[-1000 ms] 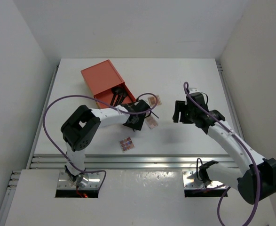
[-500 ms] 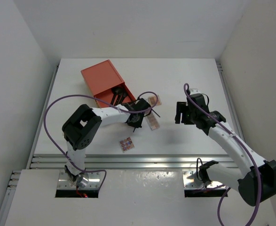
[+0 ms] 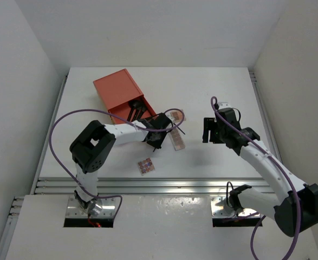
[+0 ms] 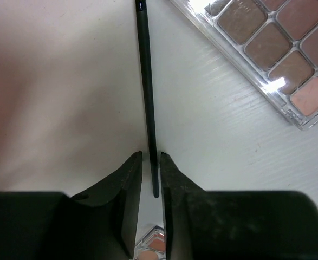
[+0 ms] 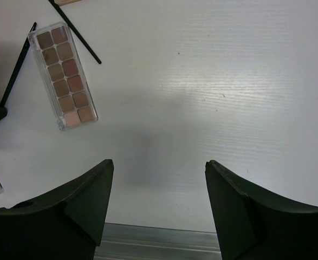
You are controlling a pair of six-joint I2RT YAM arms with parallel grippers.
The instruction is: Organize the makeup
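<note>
Moved: left gripper (image 3: pixel 157 142) has slid a little to the right, toward the long palette (image 3: pixel 176 138); right gripper (image 3: pixel 208 131) has hardly stirred.
Top view: orange drawer box (image 3: pixel 118 93) sits far and left, with dark sticks (image 3: pixel 136 110) in its open end; pink palette (image 3: pixel 175 115) lies just right of it; small many-coloured palette (image 3: pixel 145 165) lies near, well apart from the rest.
Left wrist view: thin black stick (image 4: pixel 147 81) lies flat on the table (image 4: pixel 50 81), one end between the two fingers; the long palette is just beside it, not touching.
Left tool: jaws almost together round the stick, a sliver of table showing on one side; cannot tell if it is pinched.
Right wrist view: jaws stand wide with nothing in them, over bare table; the long palette lies off to the left.
Doing it well: probably put the stick in the middle, stay low, squeeze all the way, then lift slowly so it does not slip out.
</note>
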